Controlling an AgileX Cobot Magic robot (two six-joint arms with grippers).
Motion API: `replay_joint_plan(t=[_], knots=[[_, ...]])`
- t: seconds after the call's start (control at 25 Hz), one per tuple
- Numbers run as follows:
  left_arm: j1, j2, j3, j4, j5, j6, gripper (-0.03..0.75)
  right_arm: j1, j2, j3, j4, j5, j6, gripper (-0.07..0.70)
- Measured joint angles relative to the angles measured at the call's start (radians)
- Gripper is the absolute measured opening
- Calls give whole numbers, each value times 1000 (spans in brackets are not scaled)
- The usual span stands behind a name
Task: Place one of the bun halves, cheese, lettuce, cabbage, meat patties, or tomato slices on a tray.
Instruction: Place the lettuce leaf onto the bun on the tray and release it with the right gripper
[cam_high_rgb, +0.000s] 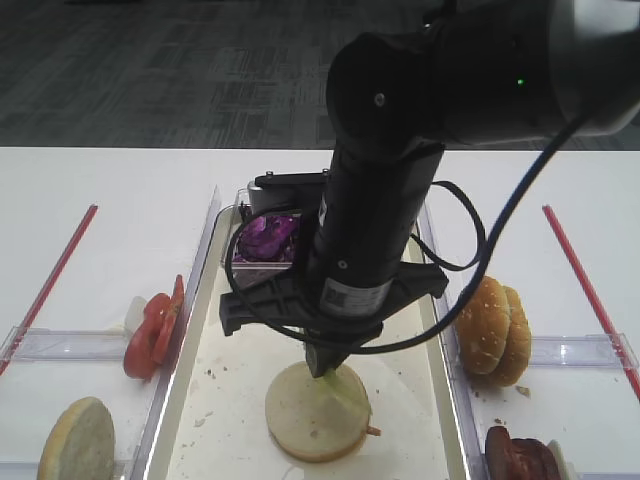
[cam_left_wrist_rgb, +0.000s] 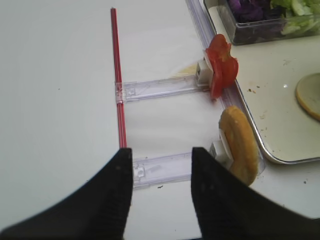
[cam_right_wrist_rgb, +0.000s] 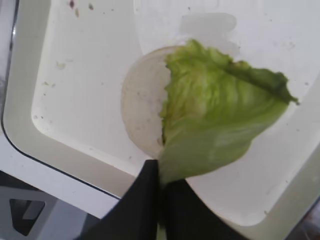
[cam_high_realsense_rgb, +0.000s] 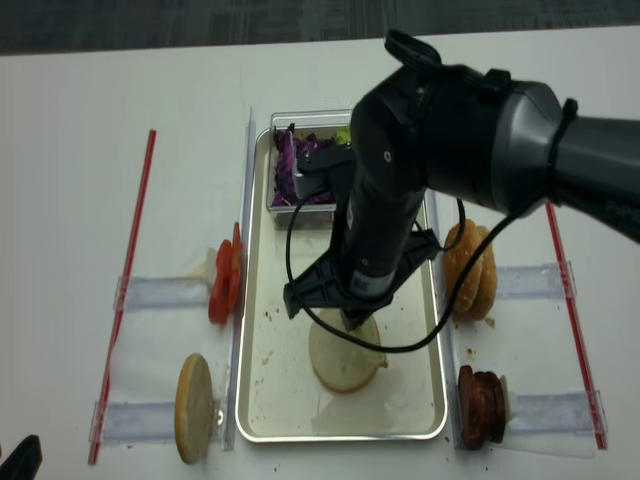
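My right gripper (cam_right_wrist_rgb: 162, 172) is shut on the stem end of a light green lettuce (cam_right_wrist_rgb: 220, 120) leaf. The leaf hangs over a pale flat-cut bun half (cam_right_wrist_rgb: 142, 110) lying on the cream floor of the silvery tray (cam_right_wrist_rgb: 80, 90). From above, the right gripper (cam_high_realsense_rgb: 350, 320) points down over that bun half (cam_high_realsense_rgb: 345, 362) in the tray's (cam_high_realsense_rgb: 250, 300) near half, and the arm hides most of the leaf. Left of the tray, my left gripper (cam_left_wrist_rgb: 162, 160) hovers open and empty above the white table.
A clear tub of purple cabbage (cam_high_realsense_rgb: 295, 170) sits at the tray's far end. Tomato slices (cam_high_realsense_rgb: 225, 285) and a bun half (cam_high_realsense_rgb: 195, 408) stand in clear holders left of the tray; golden bun tops (cam_high_realsense_rgb: 470, 270) and meat patties (cam_high_realsense_rgb: 482, 408) stand on its right. Red strips (cam_high_realsense_rgb: 130, 260) border both sides.
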Motion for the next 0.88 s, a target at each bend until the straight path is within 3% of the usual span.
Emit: replay_joint_plan(t=[0.28,0.88], knots=[[0,0,0,0,0,0,270,0,41,9,29,-85,-16,39],[0,0,0,0,0,0,270,0,166,11,78,-99,-30,39]])
